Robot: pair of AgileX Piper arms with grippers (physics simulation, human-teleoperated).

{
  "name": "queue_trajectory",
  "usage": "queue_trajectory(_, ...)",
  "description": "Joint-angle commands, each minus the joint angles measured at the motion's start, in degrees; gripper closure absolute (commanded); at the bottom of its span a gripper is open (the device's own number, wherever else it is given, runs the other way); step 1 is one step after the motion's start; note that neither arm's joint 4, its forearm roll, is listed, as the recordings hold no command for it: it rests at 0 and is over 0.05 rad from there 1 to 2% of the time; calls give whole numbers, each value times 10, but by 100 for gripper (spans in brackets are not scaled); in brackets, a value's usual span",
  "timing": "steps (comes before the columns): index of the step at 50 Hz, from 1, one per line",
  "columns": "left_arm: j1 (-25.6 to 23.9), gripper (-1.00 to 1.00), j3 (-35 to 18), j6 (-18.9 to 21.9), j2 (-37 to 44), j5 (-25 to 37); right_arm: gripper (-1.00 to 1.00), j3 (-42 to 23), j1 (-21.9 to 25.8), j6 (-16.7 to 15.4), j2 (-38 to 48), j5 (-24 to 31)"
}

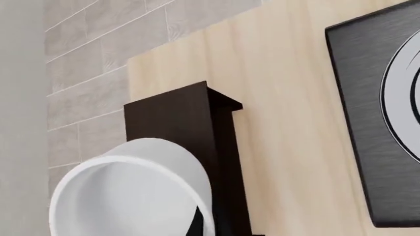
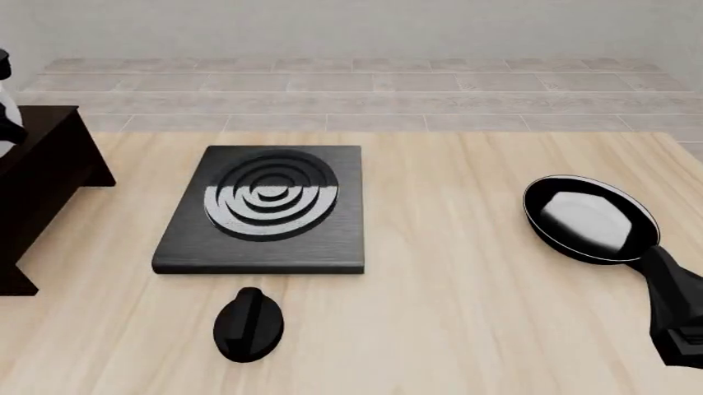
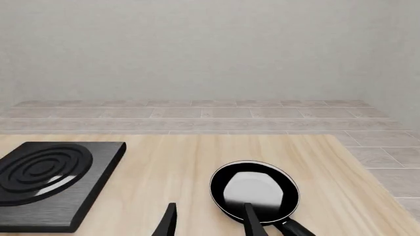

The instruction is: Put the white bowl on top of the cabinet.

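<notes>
The white bowl (image 1: 131, 196) fills the near part of the left wrist view, tilted with its opening toward the camera and held above the dark brown cabinet (image 1: 190, 123). A dark fingertip (image 1: 194, 223) of my left gripper sits at the bowl's rim, so the gripper is shut on it. In the front view the cabinet (image 2: 39, 185) stands at the table's far left, and only a sliver of the bowl (image 2: 6, 115) shows at the picture's edge above it. My right gripper (image 3: 210, 223) is open and empty, just short of the black frying pan (image 3: 255, 191).
A flat black stove plate (image 2: 263, 210) with silver rings lies left of centre. A black knob-like object (image 2: 249, 323) lies in front of it. The frying pan (image 2: 588, 218) lies at the right, with my right arm (image 2: 681, 317) beside it. A tiled floor lies beyond the table.
</notes>
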Motion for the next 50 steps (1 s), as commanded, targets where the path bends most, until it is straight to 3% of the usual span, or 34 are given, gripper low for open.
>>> queue_trajectory(1, 7, 100, 58, -14, 25, -44, -100, 0, 0, 0, 0, 0)
queue_trajectory(14, 21, 100, 44, -8, 41, -42, -100, 0, 0, 0, 0, 0)
queue_trajectory(15, 20, -100, 39, -9, 40, -37, -100, 0, 0, 0, 0, 0)
queue_trajectory(35, 17, -100, -29, 1, 23, 27, -100, 0, 0, 0, 0, 0)
queue_trajectory(37, 5, -100, -52, -23, 16, 41, -100, 0, 0, 0, 0, 0)
queue_trajectory(41, 8, -100, -57, -9, 4, 45, -100, 0, 0, 0, 0, 0)
queue_trajectory(50, -6, -100, -78, -17, -26, 73, -100, 0, 0, 0, 0, 0)
